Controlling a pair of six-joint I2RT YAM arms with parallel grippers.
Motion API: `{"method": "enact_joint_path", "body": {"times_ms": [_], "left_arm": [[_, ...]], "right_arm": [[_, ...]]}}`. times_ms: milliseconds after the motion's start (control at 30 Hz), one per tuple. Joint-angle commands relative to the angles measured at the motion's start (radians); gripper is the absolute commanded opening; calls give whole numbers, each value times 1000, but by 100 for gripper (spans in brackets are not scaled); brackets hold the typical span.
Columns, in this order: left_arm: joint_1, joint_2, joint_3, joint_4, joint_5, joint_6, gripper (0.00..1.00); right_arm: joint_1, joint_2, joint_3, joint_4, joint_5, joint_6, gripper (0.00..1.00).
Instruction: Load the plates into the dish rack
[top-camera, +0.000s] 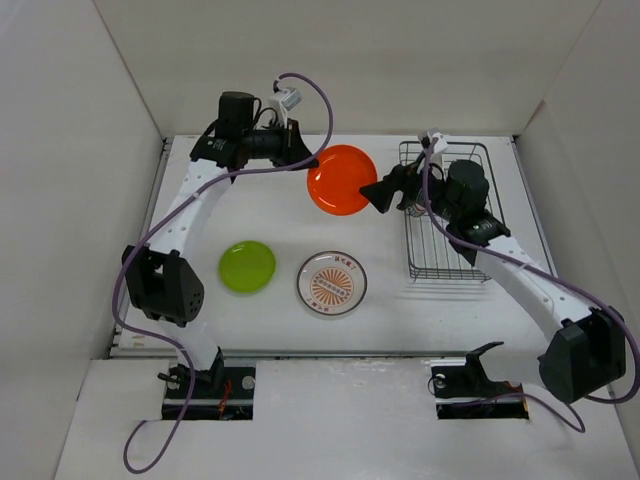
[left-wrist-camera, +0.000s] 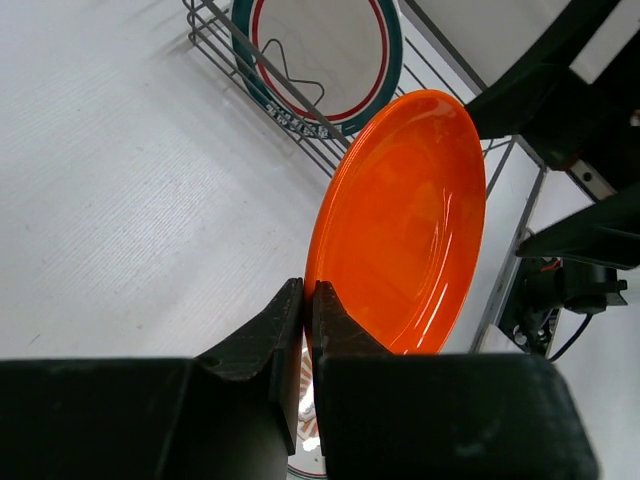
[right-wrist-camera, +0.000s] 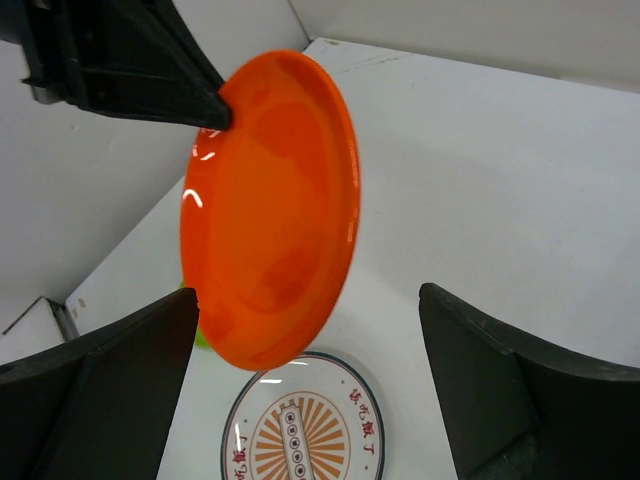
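Observation:
My left gripper (top-camera: 308, 163) is shut on the rim of the orange plate (top-camera: 341, 179) and holds it tilted above the table; the grip shows in the left wrist view (left-wrist-camera: 308, 292). My right gripper (top-camera: 375, 193) is open, its jaws wide on either side of the plate's right edge (right-wrist-camera: 270, 210), not touching it. The teal-rimmed plate (left-wrist-camera: 318, 55) stands in the grey wire dish rack (top-camera: 445, 215). The lime green plate (top-camera: 247, 266) and the sunburst plate (top-camera: 331, 282) lie flat on the table.
White walls enclose the table on the left, back and right. The rack stands at the right, under my right arm. Both arm bases sit at the near edge.

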Motion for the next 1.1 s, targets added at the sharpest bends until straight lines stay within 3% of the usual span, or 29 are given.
{"method": "enact_joint_path", "body": {"times_ms": [0, 67, 167, 333, 467, 533, 667, 767, 833, 933, 1067], "left_arm": [[-11, -90, -12, 33, 26, 0, 0], [-11, -116, -35, 42, 35, 0, 0], [-11, -135, -56, 57, 35, -9, 0], [-20, -136, -65, 66, 45, -20, 0], [-20, -145, -84, 66, 55, -20, 0], [-20, -145, -84, 75, 46, -20, 0], [-20, -145, -93, 76, 28, -20, 0], [-20, -145, -93, 76, 2, -20, 0], [-20, -145, -93, 76, -9, -20, 0], [-20, -145, -93, 76, -18, -20, 0], [-20, -125, -56, 66, -50, -20, 0]], "right_arm": [[-3, 16, 40, 68, -24, -21, 95], [-3, 40, 52, 89, -34, -21, 94], [-3, 71, 53, 138, -98, 19, 82], [-3, 115, 53, 266, -237, 119, 69], [8, 148, 53, 376, -311, 196, 37], [18, 148, 62, 376, -311, 206, 34], [28, 128, 62, 376, -274, 216, 10], [15, 89, 77, 314, -241, 206, 7], [-18, 71, 95, 220, -207, 188, 0], [-44, 43, 166, 44, -140, 99, 0], [-84, -20, 188, -6, -118, 70, 0]]}}
